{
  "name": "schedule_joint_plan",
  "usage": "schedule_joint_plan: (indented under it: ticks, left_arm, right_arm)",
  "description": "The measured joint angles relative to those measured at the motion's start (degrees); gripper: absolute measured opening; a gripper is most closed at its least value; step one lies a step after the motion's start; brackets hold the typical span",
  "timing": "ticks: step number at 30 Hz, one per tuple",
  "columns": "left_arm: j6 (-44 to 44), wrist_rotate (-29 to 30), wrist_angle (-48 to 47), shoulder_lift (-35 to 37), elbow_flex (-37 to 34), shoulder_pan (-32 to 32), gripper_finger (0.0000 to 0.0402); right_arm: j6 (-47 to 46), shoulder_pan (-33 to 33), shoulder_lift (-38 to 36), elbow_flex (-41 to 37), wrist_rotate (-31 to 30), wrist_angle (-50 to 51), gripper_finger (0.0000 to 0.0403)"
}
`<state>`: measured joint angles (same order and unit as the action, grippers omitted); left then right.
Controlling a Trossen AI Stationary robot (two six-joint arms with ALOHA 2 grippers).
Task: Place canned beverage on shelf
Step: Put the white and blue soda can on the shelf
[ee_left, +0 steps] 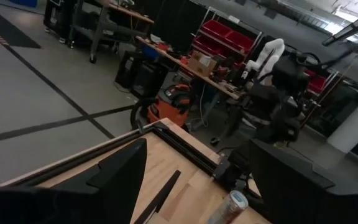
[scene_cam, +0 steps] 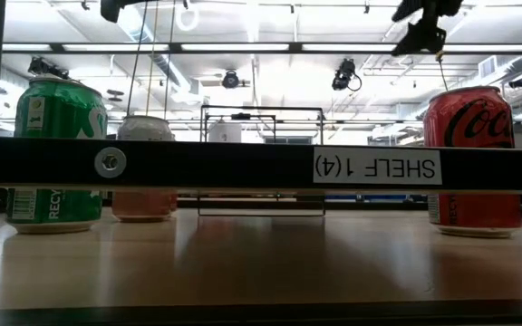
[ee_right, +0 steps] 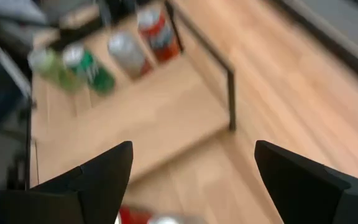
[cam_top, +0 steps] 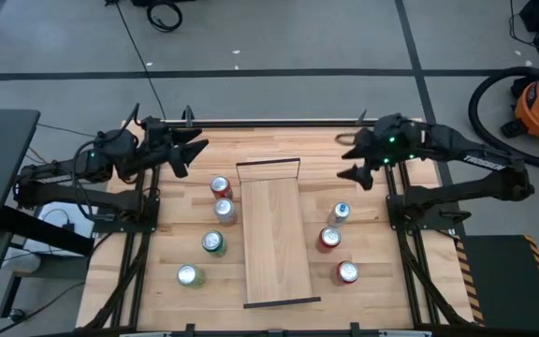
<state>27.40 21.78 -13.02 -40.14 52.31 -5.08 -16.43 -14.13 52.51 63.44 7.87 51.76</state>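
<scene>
Overhead, the shelf point(cam_top: 277, 239), a long narrow board of pale smooth wood with a thin black wire rail at each short end, lay down the middle of the slatted wooden worktop point(cam_top: 372, 285), running from near the far edge to near the near edge. Seven shiny cylindrical cans stood off the shelf: four in a row beside its left long edge, among them a green can point(cam_top: 213, 242), and three beside its right, including a red can point(cam_top: 347, 272) and a silver can point(cam_top: 341, 212).

Both grippers hung raised by the far corners, well apart from every can. The left gripper point(cam_top: 193, 153), near the far left corner, had its jaws apart and empty. The right gripper point(cam_top: 353, 154), near the far right corner, likewise held its jaws spread on nothing.
</scene>
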Motion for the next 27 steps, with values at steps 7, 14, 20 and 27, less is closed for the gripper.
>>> schedule_joint_plan:
  ticks: [7, 14, 20, 27]
  left_arm:
    - [0.4, 0.0, 0.1, -0.4, 0.0, 0.0, 0.0288]
    - [0.5, 0.0, 0.2, -0.4, 0.0, 0.0, 0.0288]
    - [0.5, 0.0, -0.7, -0.4, 0.0, 0.0, 0.0288]
    - [3.5, 0.1, -3.3, -0.4, -0.1, 0.0, 0.0288]
  right_arm:
    - [1.1, 5.7, 5.0, 0.0, 0.0, 6.9, 0.0348]
    - [7.1, 11.2, 11.6, 0.0, 0.8, 12.2, 0.0359]
    - [10.5, 13.9, 16.6, 0.0, -0.8, 12.9, 0.0386]
    - [12.1, 16.5, 22.2, 0.0, -5.3, 13.0, 0.0393]
